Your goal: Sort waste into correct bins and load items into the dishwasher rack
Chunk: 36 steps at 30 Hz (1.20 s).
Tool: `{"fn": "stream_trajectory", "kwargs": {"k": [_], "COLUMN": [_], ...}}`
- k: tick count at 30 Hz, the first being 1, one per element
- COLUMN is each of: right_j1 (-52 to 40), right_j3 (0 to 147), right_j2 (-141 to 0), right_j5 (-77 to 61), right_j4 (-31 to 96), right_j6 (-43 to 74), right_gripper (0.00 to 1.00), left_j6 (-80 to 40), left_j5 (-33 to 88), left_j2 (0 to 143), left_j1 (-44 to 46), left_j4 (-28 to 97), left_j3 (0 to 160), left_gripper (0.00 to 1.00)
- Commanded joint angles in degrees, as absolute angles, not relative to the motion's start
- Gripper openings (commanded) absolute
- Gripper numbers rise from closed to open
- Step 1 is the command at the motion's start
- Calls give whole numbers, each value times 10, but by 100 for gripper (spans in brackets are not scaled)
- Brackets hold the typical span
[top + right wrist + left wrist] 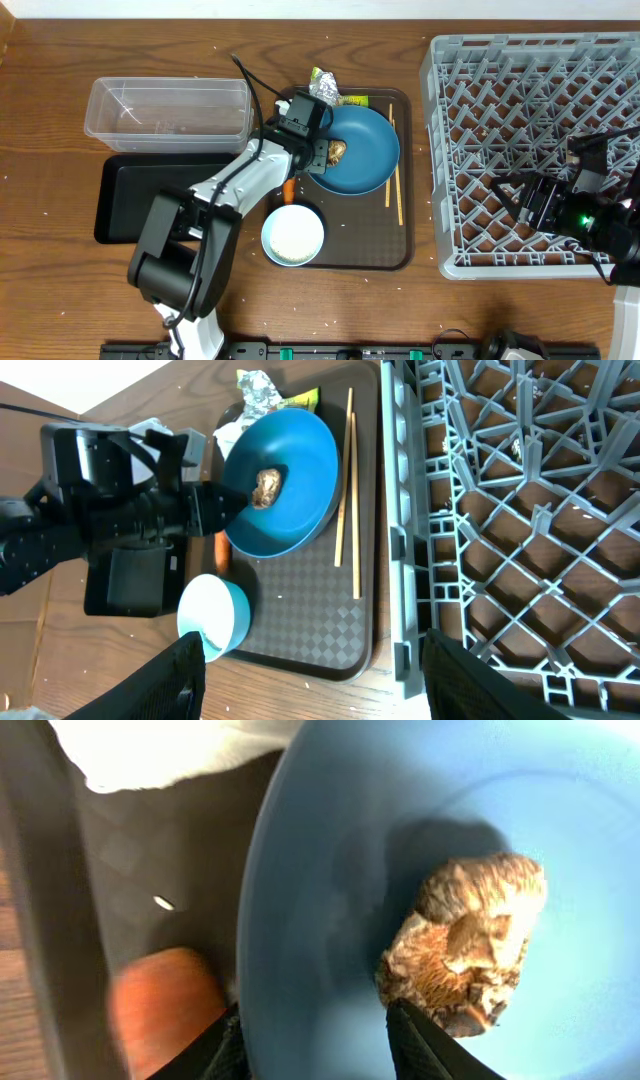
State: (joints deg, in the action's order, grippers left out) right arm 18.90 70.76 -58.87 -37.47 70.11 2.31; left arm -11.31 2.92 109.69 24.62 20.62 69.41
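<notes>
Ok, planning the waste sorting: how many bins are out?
2: a clear tub left of the brown tray, and a black tray just nearer the robot, partly under the left arm.

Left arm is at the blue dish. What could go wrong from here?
1. The left tool straddles the rim of the dish, and the lump sits beside the inner finger, not between the two. Closing now may pinch the dish or knock the lump away.
2. The orange stick lies right by the outer finger and could get nudged or caught.
</notes>
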Motion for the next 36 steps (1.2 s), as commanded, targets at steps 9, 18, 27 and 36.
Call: {"fn": "stream_trajectory", "kwargs": {"k": [9, 18, 27, 36], "right_j1": [181, 181, 181, 181], "right_j3": [715, 715, 715, 715], "right_j2": [-589, -589, -589, -589], "right_j5": [-375, -375, -375, -375], "right_j4": [703, 703, 703, 703], "right_j6": [17, 17, 17, 17], "right_gripper": [62, 61, 61, 62], "left_j6": [-95, -95, -95, -95], "left_j5": [39, 36, -48, -330], "left_j2": [1106, 1078, 921, 714], "left_j1": [244, 244, 244, 232], "left_j4": [204, 252, 357, 531], "left_j3": [689, 695, 700, 703], "left_gripper": [31, 6, 6, 6]}}
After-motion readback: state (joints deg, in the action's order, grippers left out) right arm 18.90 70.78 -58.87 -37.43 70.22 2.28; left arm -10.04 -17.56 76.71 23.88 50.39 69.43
